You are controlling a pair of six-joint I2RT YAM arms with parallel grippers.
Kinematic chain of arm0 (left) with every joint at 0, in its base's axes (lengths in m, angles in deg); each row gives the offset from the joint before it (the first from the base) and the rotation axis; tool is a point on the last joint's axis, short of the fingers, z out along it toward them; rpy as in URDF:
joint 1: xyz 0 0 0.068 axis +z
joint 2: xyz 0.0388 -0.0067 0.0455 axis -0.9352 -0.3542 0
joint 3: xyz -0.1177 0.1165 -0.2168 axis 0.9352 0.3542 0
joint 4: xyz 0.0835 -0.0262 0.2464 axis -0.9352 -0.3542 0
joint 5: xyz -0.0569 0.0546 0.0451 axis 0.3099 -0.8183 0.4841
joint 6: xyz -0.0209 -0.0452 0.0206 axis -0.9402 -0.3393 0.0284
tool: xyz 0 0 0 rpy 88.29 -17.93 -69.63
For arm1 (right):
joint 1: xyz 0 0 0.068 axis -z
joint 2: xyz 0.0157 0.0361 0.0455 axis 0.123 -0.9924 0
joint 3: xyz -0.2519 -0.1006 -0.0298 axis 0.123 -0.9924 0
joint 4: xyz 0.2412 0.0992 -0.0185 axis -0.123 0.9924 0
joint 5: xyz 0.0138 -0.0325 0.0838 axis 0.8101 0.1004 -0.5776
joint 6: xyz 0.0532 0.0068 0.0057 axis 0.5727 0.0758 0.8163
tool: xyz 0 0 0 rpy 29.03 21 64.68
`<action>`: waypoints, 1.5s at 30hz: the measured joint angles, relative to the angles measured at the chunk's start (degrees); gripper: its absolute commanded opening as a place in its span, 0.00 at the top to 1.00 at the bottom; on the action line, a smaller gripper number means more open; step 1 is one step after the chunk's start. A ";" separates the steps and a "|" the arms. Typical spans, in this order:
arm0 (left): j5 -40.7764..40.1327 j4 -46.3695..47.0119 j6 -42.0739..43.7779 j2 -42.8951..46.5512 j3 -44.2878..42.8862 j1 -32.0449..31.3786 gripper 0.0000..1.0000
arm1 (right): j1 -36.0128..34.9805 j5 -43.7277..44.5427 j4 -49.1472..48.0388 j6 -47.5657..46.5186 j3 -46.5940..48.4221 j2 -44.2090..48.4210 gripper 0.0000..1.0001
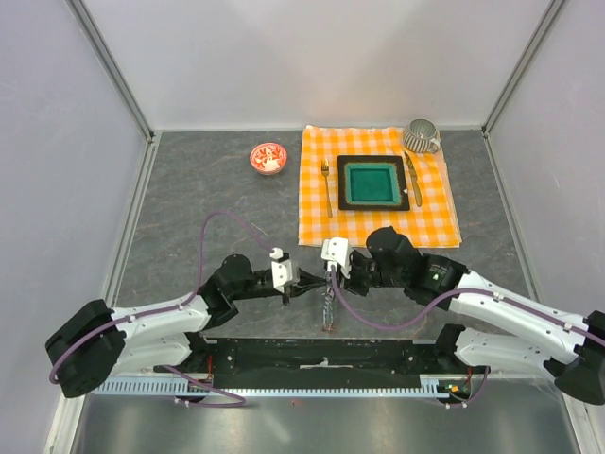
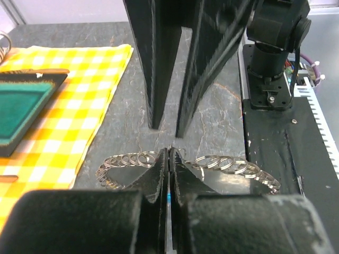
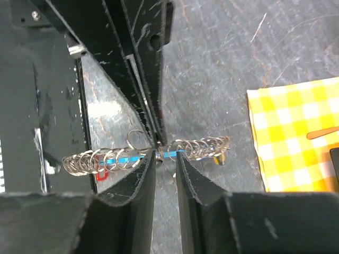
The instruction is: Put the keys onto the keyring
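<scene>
Laboratory robot cell: plain white walls point(image 1: 312, 57) and aluminium frame posts point(image 1: 109, 66) enclose a grey tabletop point(image 1: 208, 189). The left arm point(image 1: 151, 326) and right arm point(image 1: 510, 303) are bolted along the picture's bottom edge, with a staged checked cloth point(image 1: 435, 222) at upper right.

A cloth point(image 1: 378, 227) lies on the far right part of the table point(image 1: 208, 189), with a plate point(image 1: 373, 159) at its centre. A fork point(image 1: 327, 184) lies just left of the plate, a knife point(image 1: 412, 178) just right of it, and a cup point(image 1: 421, 137) stands on the cloth's far right corner. A small bowl point(image 1: 267, 158) sits on the bare table, left of the cloth's far corner. Nearer the front edge, a keyring point(image 1: 328, 310) is held in the air, stretched front to back, with the left gripper point(image 2: 168, 159) on its left and the right gripper point(image 3: 165, 161) on its right, their tips meeting at its middle.
</scene>
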 measured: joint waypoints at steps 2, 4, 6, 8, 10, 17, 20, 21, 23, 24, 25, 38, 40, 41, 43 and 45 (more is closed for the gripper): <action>-1.49 4.26 -0.85 -0.17 3.21 0.02 0.98 | 0.00 0.17 -3.34 1.33 -1.84 1.46 0.65; -2.93 9.79 -1.97 -1.16 6.60 0.00 0.98 | 0.00 0.57 -6.73 2.80 -4.00 2.75 0.64; -4.42 15.26 -3.17 -2.97 9.01 0.00 0.98 | 0.09 1.09 -9.68 4.50 -6.25 4.00 0.64; -5.77 21.03 -4.44 -5.20 10.69 0.00 0.98 | 0.42 1.57 -11.98 6.80 -8.68 5.42 0.64; -7.02 25.33 -6.03 -7.67 11.61 0.00 0.98 | 0.94 1.81 -14.19 9.01 -10.95 6.71 0.63; -8.57 32.48 -10.32 -13.99 12.07 0.00 0.98 | 1.66 1.81 -19.82 15.08 -16.94 9.62 0.62; -8.68 32.98 -10.97 -14.38 12.07 0.00 0.98 | 1.66 1.73 -21.51 16.09 -17.92 9.44 0.62; -8.76 33.00 -11.04 -14.38 12.07 0.00 0.98 | 1.66 1.84 -21.99 16.22 -18.12 9.25 0.62; -9.03 33.05 -11.17 -14.38 12.07 0.00 0.98 | 1.66 2.25 -23.02 16.55 -18.80 9.03 0.61; -9.16 33.05 -11.19 -14.38 12.07 0.00 0.98 | 1.66 2.67 -23.54 16.63 -19.23 9.03 0.61; -9.25 33.05 -11.19 -14.40 12.04 0.00 0.98 | 1.64 3.04 -23.98 16.81 -19.74 8.96 0.62; -10.01 33.27 -11.19 -14.75 11.89 0.00 0.98 | 1.62 3.89 -28.13 17.42 -21.44 3.91 0.69; -10.01 33.27 -11.19 -14.75 11.89 0.00 0.98 | 1.62 3.89 -28.55 17.44 -21.49 3.26 0.72; -10.01 33.24 -11.19 -14.75 11.89 0.00 0.98 | 1.62 3.87 -28.87 17.44 -21.53 2.95 0.74; -10.03 33.27 -11.19 -14.75 11.89 0.00 0.98 | 1.62 3.85 -29.57 17.44 -21.62 2.36 0.84; -10.05 33.24 -11.19 -14.75 11.89 0.00 0.98 | 1.62 3.80 -30.08 17.51 -21.70 1.88 0.95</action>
